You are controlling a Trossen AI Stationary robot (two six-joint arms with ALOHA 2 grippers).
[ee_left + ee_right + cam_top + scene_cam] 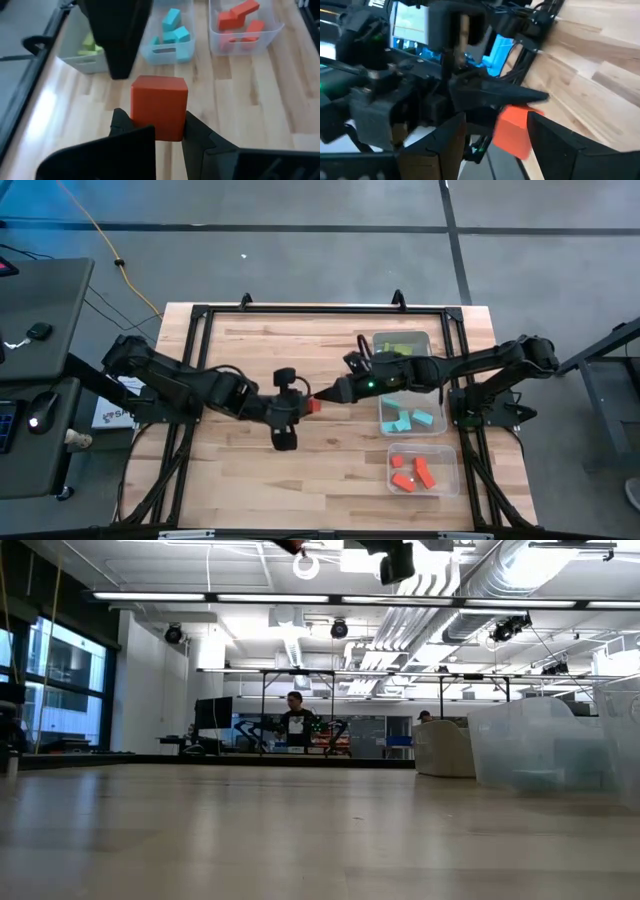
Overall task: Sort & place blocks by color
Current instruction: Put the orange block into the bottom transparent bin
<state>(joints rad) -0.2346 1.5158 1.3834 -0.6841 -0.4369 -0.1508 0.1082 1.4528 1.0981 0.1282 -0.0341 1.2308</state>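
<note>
One red-orange cube sits clamped in the left gripper over mid-table; the right gripper, jaws apart, is close to it (handover geometry). Red bin lies nearer the right arm.

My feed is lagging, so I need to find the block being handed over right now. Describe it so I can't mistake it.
Look at the bare middle of the wooden table, where the two arms meet, left of the three clear bins. The red-orange cube is there, clamped in the left pincer, with the right pincer open near it. Every other block lies in a bin; this one is held above the table.
</note>
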